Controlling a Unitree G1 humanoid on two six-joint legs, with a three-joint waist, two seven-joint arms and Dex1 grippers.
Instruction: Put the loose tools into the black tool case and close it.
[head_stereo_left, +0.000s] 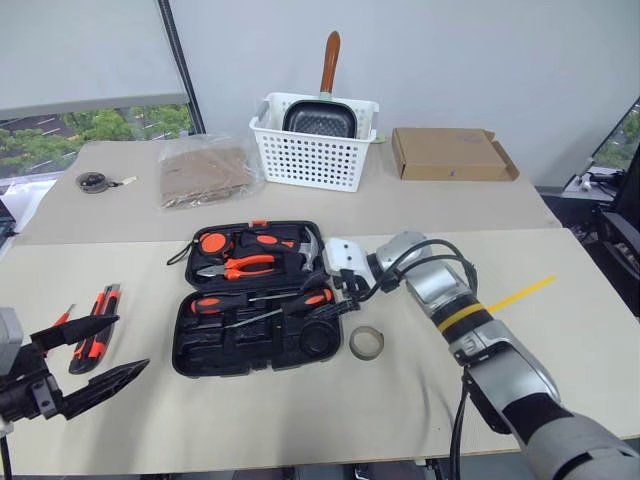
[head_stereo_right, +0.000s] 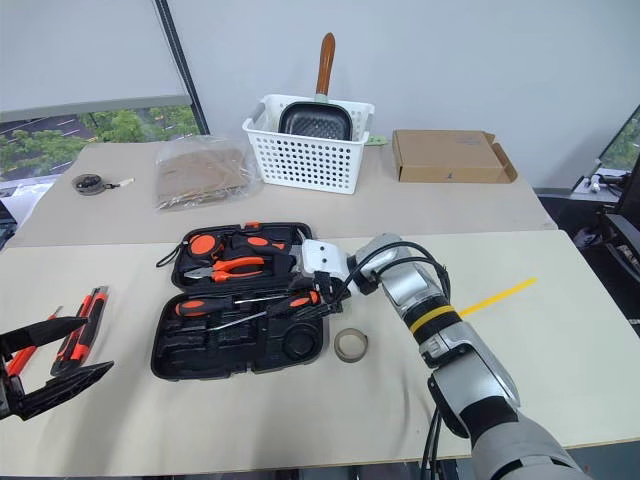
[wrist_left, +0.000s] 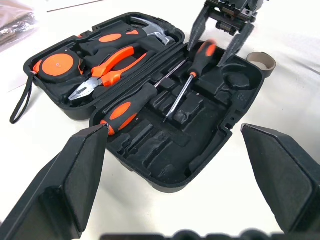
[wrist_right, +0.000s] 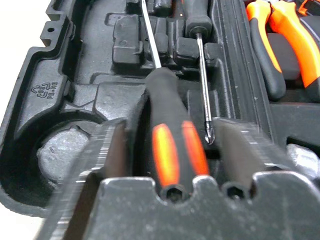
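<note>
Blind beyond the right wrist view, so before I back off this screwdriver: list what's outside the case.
Observer: A tape ring lies on the table, just beside the tool case's near right corner.
Operator: Now the other side.
Observer: An orange-black utility knife and a slim orange tool lie on the table left of the case.
Operator: Report the left hand.
Observer: The left hand hovers open near that knife, holding nothing.
</note>
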